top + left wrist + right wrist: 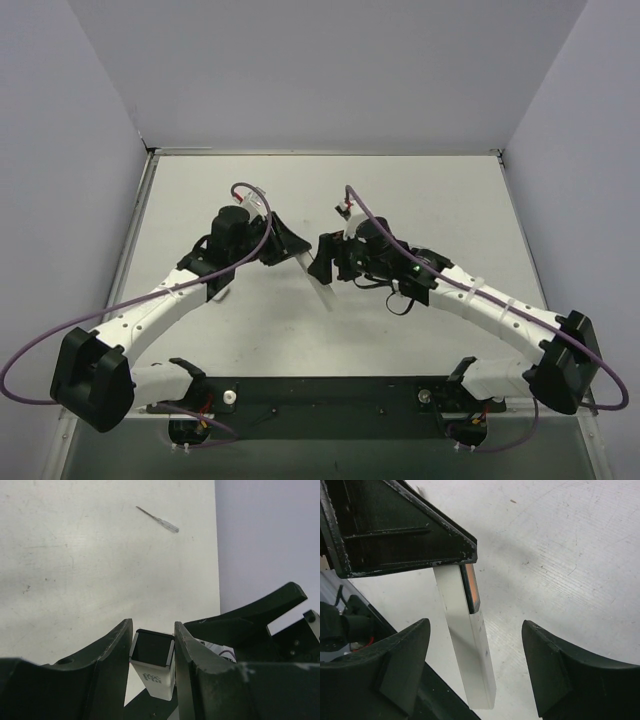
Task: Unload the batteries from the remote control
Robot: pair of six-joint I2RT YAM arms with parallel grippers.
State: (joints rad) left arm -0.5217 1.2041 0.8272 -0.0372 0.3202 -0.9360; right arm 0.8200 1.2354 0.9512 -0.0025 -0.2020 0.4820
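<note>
Remote control (pixel 470 650) hung in the air above the table (pixel 430 200), pinched near one end between the jaws of the left gripper (pixel 152 627). The right gripper (pixel 475 624) stood with its jaws wide, one on either side of the bar, touching nothing. The step seemed to be getting at the battery bay; next, the right fingers would need to close precisely on cover or cell. No batteries showed, and whether the slot lay open could not be told.
</note>
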